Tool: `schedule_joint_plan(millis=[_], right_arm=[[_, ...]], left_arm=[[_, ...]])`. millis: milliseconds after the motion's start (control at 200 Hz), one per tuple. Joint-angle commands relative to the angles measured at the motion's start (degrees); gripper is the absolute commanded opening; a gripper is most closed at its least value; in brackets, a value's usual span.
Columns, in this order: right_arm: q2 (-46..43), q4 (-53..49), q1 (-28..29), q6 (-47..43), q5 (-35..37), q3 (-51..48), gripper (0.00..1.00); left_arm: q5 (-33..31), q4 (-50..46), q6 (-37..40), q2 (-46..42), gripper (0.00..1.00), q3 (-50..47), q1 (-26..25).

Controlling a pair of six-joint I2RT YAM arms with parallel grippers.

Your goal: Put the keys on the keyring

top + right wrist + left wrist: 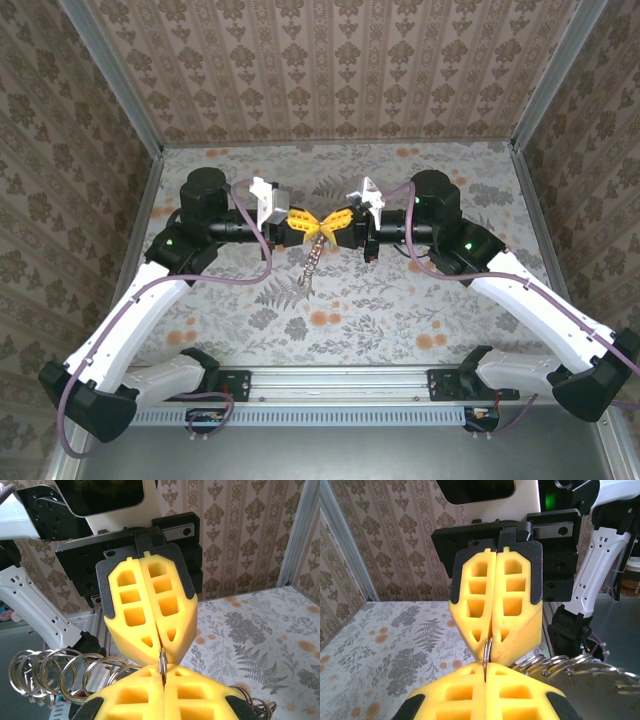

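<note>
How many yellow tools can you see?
2. The left tool and the right tool meet tip to tip above the middle of the table, both shut on one metal ring; none seem hidden.

Here's the keyring (313,262): a string of linked silver-grey metal rings. One ring sits edge-on, nipped where the left end effector (308,227) and right end effector (338,225) meet tip to tip. The rest dangles beneath in a loose, bunched tail.

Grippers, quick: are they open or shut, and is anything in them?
Left gripper: closed, pinching a ring of the keyring.
Right gripper: closed, pinching the keyring too, tip to tip with the left.
</note>
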Motion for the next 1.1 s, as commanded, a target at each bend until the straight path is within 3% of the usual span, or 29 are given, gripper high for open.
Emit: schedule_joint_plan(millis=[0, 80, 170, 235, 575, 900, 1095], right_arm=[[-0.9, -4.0, 0.9, -3.4, 2.5, 2.0, 0.00], [-0.9, -6.2, 1.3, -5.2, 4.4, 3.2, 0.00], [-0.8, -7.6, 1.4, -6.3, 5.8, 3.9, 0.00], [-0.8, -8.3, 1.4, -7.4, 6.1, 4.3, 0.00], [0.4, -12.3, 2.6, -12.4, 5.1, 7.3, 0.00], [2.3, -18.2, 4.4, -17.0, 8.2, 10.0, 0.00], [3.7, -18.7, 4.7, -18.3, 8.3, 11.4, 0.00]], left_arm=[[0.4, 3.3, -1.1, -1.8, 0.00, 1.0, 0.4], [-1.3, -0.5, 1.0, -1.6, 0.00, 2.1, 0.4], [-4.8, -9.0, 6.5, -0.9, 0.19, 5.3, -0.5], [-7.6, -14.4, 10.0, -0.4, 0.24, 7.5, -1.9], [-16.4, -21.6, 16.3, 0.7, 0.25, 11.5, -5.6], [-17.7, -25.0, 18.8, 3.4, 0.28, 14.4, -6.9], [-20.3, -27.7, 20.3, 5.2, 0.17, 15.4, -8.5]])
